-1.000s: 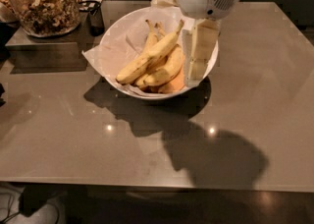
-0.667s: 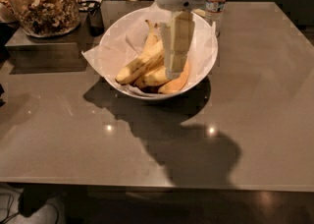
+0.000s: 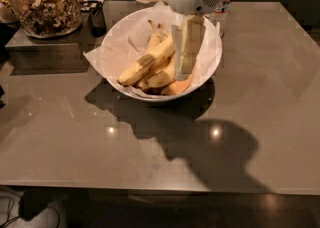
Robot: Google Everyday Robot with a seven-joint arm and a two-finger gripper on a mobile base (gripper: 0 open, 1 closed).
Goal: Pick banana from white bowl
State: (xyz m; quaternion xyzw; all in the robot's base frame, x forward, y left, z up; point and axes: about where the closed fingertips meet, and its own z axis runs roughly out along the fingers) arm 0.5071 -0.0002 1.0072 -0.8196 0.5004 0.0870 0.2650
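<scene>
Where the grey desk (image 3: 270,137) comes nearest to the camera, its glossy top carries only a broad dark shadow (image 3: 200,147) and two small spots of reflected light. Behind the shadow, a little left of the middle, stands the white bowl (image 3: 214,54), large and round, lined with crinkled white paper (image 3: 106,56) that sticks out over the left rim. Inside it lie several yellow bananas (image 3: 142,68) in a loose heap, with their stems pointing away from the camera and some brown marks on the skins.

The hand (image 3: 183,74) of the robot slants down from the white rounded wrist into the right half of the bowl. Its pale tip is just beside the bananas, low near the heap; whether it touches one of them, I cannot tell, but the hand is wide open.

Farther back on the left, a glass jar (image 3: 47,4) full of nuts stands on a low grey block (image 3: 45,52), and a small dark cup (image 3: 97,18) is just beside it. Behind the wrist, on the right, part of a clear bottle (image 3: 224,14) is visible.
</scene>
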